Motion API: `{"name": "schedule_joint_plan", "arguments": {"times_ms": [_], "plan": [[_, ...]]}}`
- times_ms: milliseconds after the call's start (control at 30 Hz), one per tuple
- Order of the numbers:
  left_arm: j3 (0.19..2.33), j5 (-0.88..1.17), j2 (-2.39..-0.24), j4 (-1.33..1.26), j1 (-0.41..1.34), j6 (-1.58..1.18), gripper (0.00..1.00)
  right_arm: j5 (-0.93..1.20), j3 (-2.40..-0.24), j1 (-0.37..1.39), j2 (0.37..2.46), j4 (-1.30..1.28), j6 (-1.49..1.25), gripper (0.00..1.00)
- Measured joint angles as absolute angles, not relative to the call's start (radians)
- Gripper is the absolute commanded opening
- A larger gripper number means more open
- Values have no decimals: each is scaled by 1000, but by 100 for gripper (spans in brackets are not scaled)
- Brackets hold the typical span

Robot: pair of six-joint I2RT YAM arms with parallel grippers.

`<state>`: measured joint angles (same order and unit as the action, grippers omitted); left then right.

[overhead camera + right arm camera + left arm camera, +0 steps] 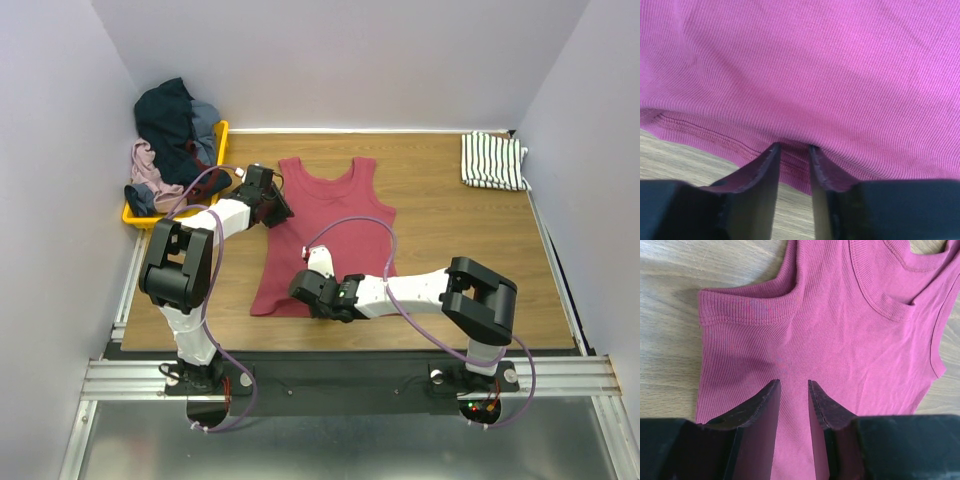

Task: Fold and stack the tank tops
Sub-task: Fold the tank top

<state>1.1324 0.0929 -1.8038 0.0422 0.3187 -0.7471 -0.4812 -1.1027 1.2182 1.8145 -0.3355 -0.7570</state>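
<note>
The dark red tank top lies flat on the wooden table, straps toward the back. My left gripper is at its left side just below the armhole. In the left wrist view the jaws stand a narrow gap apart, with flat red cloth showing between them. My right gripper is at the bottom hem. Its jaws are also a narrow gap apart, tips against the hem, and the cloth rises just past them. The white striped tank top lies folded at the back right corner.
A yellow tray at the back left holds a heap of other clothes. Walls close in the table on the left, back and right. Purple cables loop from both arms, the right arm's over the red top.
</note>
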Motion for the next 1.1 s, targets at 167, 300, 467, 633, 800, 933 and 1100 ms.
{"name": "schedule_joint_plan", "arguments": {"times_ms": [167, 300, 467, 633, 800, 933, 1100], "plan": [[1132, 93, -1804, 42, 318, -749, 40, -482, -1103, 1218, 1814, -338, -760, 19], [1132, 93, -1804, 42, 318, -749, 40, -481, -1103, 1218, 1814, -339, -760, 12], [1132, 93, -1805, 41, 312, -749, 40, -474, -1103, 1218, 1810, -343, -759, 12], [1132, 93, -1807, 41, 307, -750, 40, -453, -1097, 1218, 1769, -355, -759, 10], [1132, 93, -1817, 41, 305, -750, 40, -430, -1096, 1220, 1733, -361, -760, 9], [1132, 93, -1818, 41, 305, -751, 40, -412, -1085, 1233, 1728, -367, -762, 9], [1132, 93, -1818, 41, 305, -752, 40, -389, -1035, 1259, 1728, -379, -779, 8]]}}
